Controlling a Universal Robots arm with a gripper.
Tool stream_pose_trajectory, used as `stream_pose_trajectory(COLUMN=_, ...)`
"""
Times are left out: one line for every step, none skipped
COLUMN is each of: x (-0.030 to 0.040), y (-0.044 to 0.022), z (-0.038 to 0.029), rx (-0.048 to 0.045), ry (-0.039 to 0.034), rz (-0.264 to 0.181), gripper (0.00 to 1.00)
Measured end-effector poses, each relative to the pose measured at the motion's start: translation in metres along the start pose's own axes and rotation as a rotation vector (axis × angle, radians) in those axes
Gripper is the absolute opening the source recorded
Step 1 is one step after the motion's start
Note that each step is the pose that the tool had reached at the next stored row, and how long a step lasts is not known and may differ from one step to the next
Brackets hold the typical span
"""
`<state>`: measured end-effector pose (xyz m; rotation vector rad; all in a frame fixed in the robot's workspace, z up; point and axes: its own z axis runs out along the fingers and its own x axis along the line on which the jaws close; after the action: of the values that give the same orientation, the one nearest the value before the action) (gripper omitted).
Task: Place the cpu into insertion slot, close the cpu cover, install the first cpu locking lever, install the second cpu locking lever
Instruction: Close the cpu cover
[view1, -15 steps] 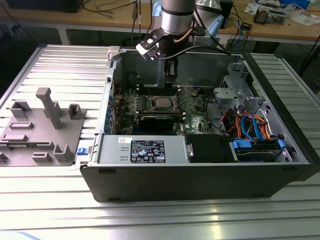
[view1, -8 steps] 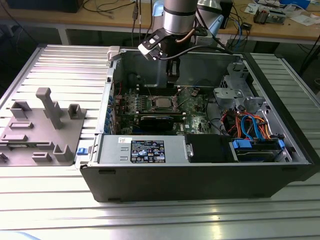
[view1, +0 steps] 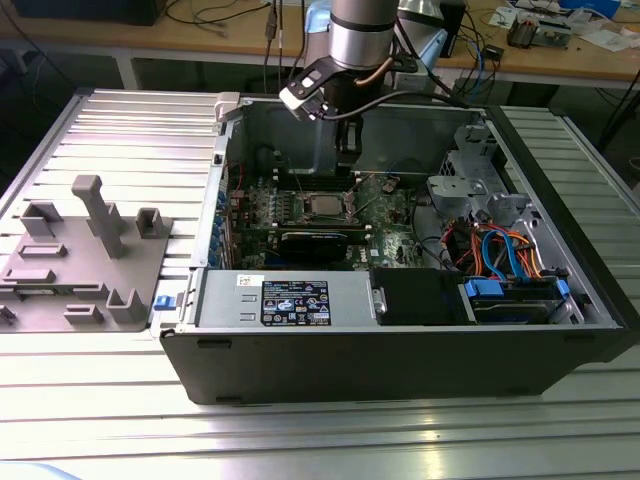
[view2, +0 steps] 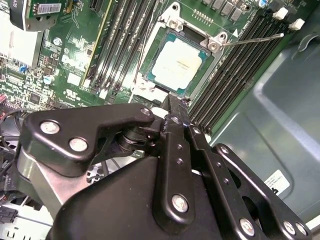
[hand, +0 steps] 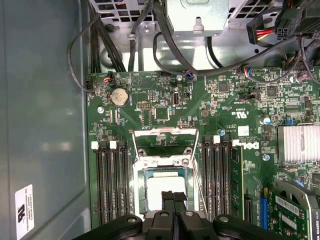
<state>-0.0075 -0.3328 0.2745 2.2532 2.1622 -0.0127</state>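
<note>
I am holding my gripper (hand: 174, 196) low inside an open computer case (view1: 400, 365), just above the green motherboard (hand: 150, 97). My two black fingers are pressing together, narrow, and are gripping nothing. The cpu (view2: 179, 62) is lying flat in the insertion slot (hand: 162, 161), silver face up, with a thin green border showing around it. In the first wrist view my fingertips are overlapping its edge; I cannot tell whether they are touching it. The cpu cover (hand: 165, 131) is standing raised open on the side of the socket away from my fingers, not lying over the chip. A thin metal locking lever (view2: 252, 39) is sticking out free beside the socket, across the black memory slots (view2: 235, 65).
</note>
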Motion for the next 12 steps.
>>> stream_pose_trajectory(x=0.0, y=0.0002, z=0.0, rx=0.0, ry=0.0, rz=0.0, gripper=0.11)
stream_pose_trajectory(x=0.0, y=0.0004, z=0.0, rx=0.0, ry=0.0, rz=0.0, gripper=0.11)
stream_pose_trajectory(x=0.0, y=0.0007, z=0.0, rx=0.0, ry=0.0, rz=0.0, gripper=0.11)
stream_pose_trajectory(x=0.0, y=0.001, z=0.0, rx=0.0, ry=0.0, rz=0.0, gripper=0.11)
stream_pose_trajectory(x=0.0001, y=0.0013, z=0.0, rx=0.0, ry=0.0, rz=0.0, gripper=0.11)
stream_pose_trajectory(x=0.0001, y=0.0015, z=0.0, rx=0.0, ry=0.0001, rz=0.0, gripper=0.11)
stream_pose_trajectory(x=0.0001, y=0.0019, z=0.0, rx=0.0001, ry=0.0, rz=0.0, gripper=0.11)
stream_pose_trajectory(x=0.0001, y=0.0022, z=0.0, rx=0.0001, ry=0.0, rz=0.0, gripper=0.11)
stream_pose_trajectory(x=0.0001, y=0.0026, z=0.0, rx=0.0001, ry=0.0, rz=0.0, gripper=0.11)
stream_pose_trajectory(x=0.0001, y=0.0026, z=0.0, rx=0.0, ry=0.0, rz=0.0, gripper=0.11)
stream_pose_trajectory(x=0.0001, y=0.0027, z=0.0, rx=0.0001, ry=0.0, rz=0.0, gripper=0.11)
stream_pose_trajectory(x=0.0001, y=0.0032, z=0.0, rx=0.0001, ry=0.0, rz=0.0, gripper=0.11)
